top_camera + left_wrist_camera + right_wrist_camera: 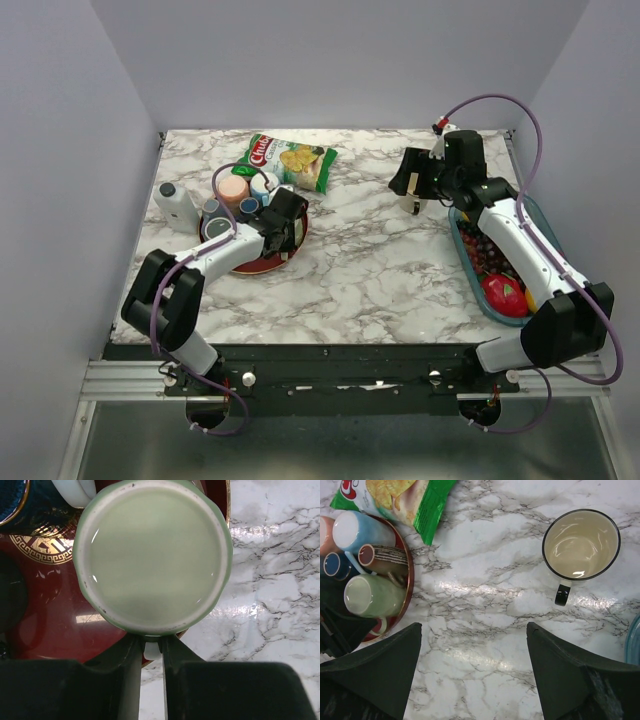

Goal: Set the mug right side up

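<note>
Just ahead of the left claw (151, 646), which pinches its handle: a glossy, round green mug (152, 555); right claw (474, 630) spread above the veined marble table (485, 605).

Chip bag (292, 160) far centre; white bottle (177, 205) left; fruit tray (470, 268) right.

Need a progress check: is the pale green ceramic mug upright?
Upside down: the pale green ceramic mug shows its flat base, not its opening.
</note>
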Controlling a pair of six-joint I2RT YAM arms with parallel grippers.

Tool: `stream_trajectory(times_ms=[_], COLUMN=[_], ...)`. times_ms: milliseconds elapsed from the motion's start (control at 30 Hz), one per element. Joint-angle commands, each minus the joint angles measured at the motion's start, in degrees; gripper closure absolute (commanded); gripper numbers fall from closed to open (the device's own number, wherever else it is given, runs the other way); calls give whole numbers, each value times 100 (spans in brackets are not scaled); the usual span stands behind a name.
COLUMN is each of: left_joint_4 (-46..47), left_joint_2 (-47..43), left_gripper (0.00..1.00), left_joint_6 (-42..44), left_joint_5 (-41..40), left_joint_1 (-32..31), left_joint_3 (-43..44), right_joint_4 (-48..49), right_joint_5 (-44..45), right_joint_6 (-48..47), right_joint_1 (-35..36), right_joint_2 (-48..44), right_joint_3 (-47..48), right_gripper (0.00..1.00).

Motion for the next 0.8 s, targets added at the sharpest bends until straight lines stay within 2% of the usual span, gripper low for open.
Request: stream_trajectory(times_ms=[0,133,267,533,667,767], left_joint_4=[141,115,-43,-299,-281,-1], left_joint_2=[54,-69,-280,-1334,-1721,-1941], left_gripper=[100,100,100,100,100,100], left_joint_6=[-61,-35,-8,-421,-553,-632], left_joint_5=[-198,-233,-225,-173,232,749], left_joint_1=[33,33,33,33,24,33], left_joint_3=[198,216,374,444,751,1023], right_joint_4=[-132,-106,-97,360,518,983], right_joint_5=[44,17,-62,-369,-1131,-1842], right_joint_6=[-125,-152,-82,77,305,603], right_joint_1=[8,8,-1,8,-1,8], right_joint_2=[-142,-151,-186,-564,-625,-722], right_joint_3=[-96,-104,-113,-280,-192,-271], right_gripper=[9,8,2,0,0,0])
